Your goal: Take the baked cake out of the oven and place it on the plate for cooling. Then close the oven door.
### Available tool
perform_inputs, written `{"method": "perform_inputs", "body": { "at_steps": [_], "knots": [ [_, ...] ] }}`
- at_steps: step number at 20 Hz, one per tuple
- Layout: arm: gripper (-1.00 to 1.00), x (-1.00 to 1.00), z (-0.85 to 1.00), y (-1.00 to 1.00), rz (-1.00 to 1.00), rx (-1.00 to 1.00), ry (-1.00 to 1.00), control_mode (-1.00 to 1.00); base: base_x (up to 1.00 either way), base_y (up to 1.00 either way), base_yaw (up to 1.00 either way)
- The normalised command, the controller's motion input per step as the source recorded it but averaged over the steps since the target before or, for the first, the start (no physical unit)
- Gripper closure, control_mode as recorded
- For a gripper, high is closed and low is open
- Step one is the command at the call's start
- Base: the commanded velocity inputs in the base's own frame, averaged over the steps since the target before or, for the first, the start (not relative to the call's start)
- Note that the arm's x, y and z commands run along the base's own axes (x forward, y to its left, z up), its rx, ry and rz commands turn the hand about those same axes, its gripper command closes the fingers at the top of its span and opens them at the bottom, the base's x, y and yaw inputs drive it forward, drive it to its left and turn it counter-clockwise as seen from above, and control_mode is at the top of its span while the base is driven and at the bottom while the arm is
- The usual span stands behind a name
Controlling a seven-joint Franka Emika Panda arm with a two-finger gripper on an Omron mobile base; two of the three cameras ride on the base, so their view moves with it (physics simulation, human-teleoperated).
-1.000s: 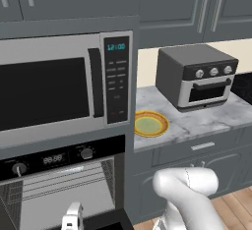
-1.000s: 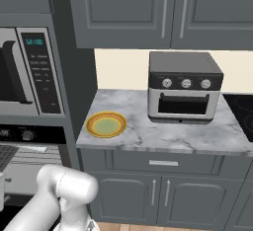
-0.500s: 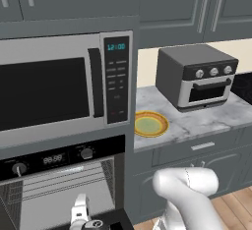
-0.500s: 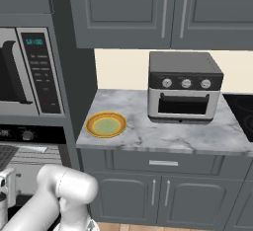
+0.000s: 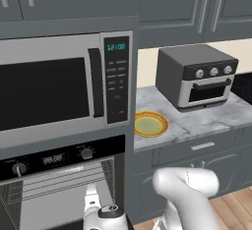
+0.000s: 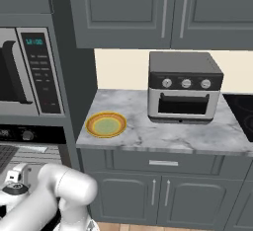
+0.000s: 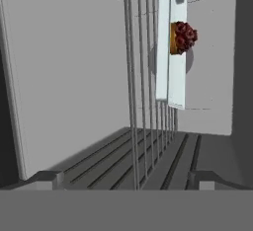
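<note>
**Hand view: cake inside oven, gripper empty**

Hand view looks into the oven (image 5: 59, 194); the baked cake (image 7: 184, 37) sits on a pale tray (image 7: 170, 52) deep inside, on the wire rack (image 7: 143, 77). Gripper (image 7: 126, 179) fingers stand spread wide, holding nothing, apart from the cake. Microwave (image 5: 54, 86) display, above the oven, reads 12:00. Plate (image 5: 151, 124) lies on the counter (image 5: 206, 118) right of the oven.

counter (image 6: 148, 134): polished grey marble | oven racks (image 7: 143, 77): thin bare metal wire | cake (image 7: 184, 37): bumpy top of dark red berries
</note>
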Motion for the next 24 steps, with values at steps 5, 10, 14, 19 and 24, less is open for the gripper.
{"method": "perform_inputs", "body": {
  "at_steps": [5, 10, 14, 19, 24],
  "knots": [
    [-1.00, 0.11, -0.11, 0.05, 0.00, 0.02, 0.00, -1.00, 0.00, 0.00, 0.00],
    [-1.00, 0.07, -0.15, 0.21, 0.00, 0.00, 0.00, -1.00, 0.00, 0.00, 0.00],
    [-1.00, 0.11, -0.20, 0.32, -0.01, 0.00, -0.04, -1.00, 0.00, 0.00, 0.00],
    [-1.00, 0.29, -0.28, 0.26, -0.07, 0.00, -0.04, -1.00, 0.00, 0.00, 0.00],
    [-1.00, 0.35, -0.22, 0.21, -0.13, 0.00, -0.02, -1.00, 0.00, 0.00, 0.00]
  ]
}}
